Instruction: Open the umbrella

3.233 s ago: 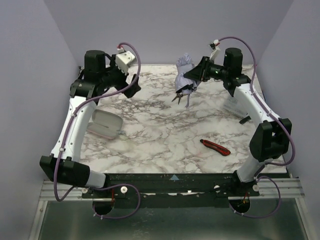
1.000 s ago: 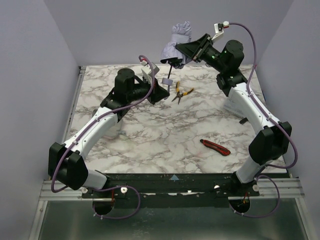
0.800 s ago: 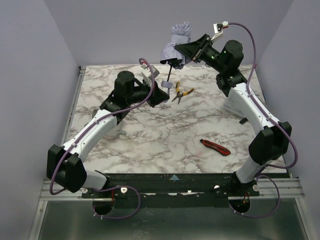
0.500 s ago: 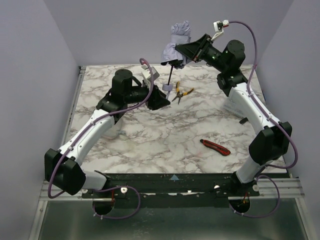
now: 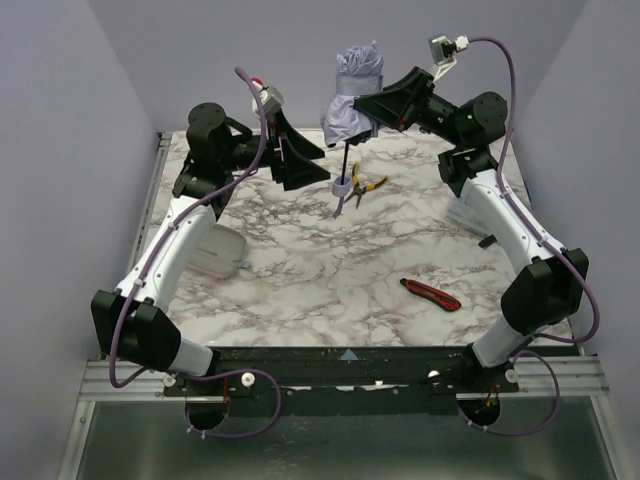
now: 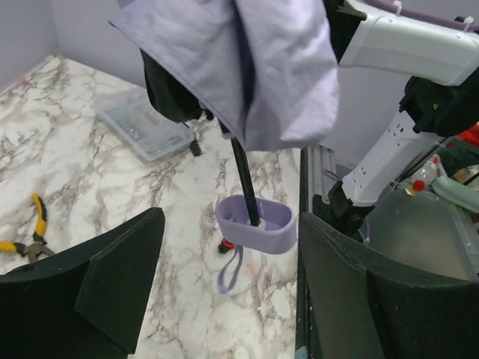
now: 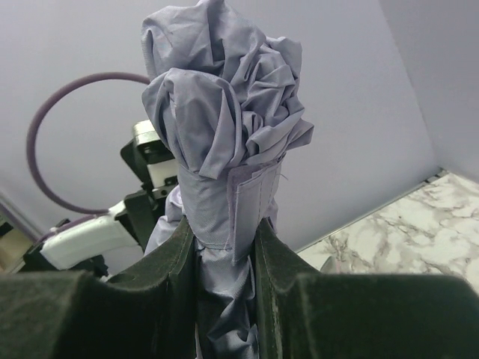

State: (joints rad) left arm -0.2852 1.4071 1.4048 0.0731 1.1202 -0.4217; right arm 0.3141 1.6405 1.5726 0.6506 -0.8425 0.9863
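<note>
The umbrella (image 5: 353,95) hangs upright above the far middle of the table. Its lavender canopy is bunched and strapped. The thin black shaft (image 5: 346,163) runs down to the lavender handle (image 5: 343,188) with its loop, well above the table. My right gripper (image 5: 368,104) is shut on the folded canopy (image 7: 224,142), the strap between its pads. My left gripper (image 5: 318,162) is open and empty, to the left of the shaft. In the left wrist view the handle (image 6: 254,224) hangs free ahead of the spread fingers (image 6: 112,277), touching neither.
Yellow-handled pliers (image 5: 364,187) lie just right of the handle. A red-and-black utility knife (image 5: 432,294) lies at the front right. A pale pink capsule case (image 5: 214,251) sits at the left. A clear plastic box (image 6: 142,127) lies by the right arm.
My left gripper has let go of the handle and drawn back up and left. The shaft now stands longer. My right gripper has turned the canopy more upright.
</note>
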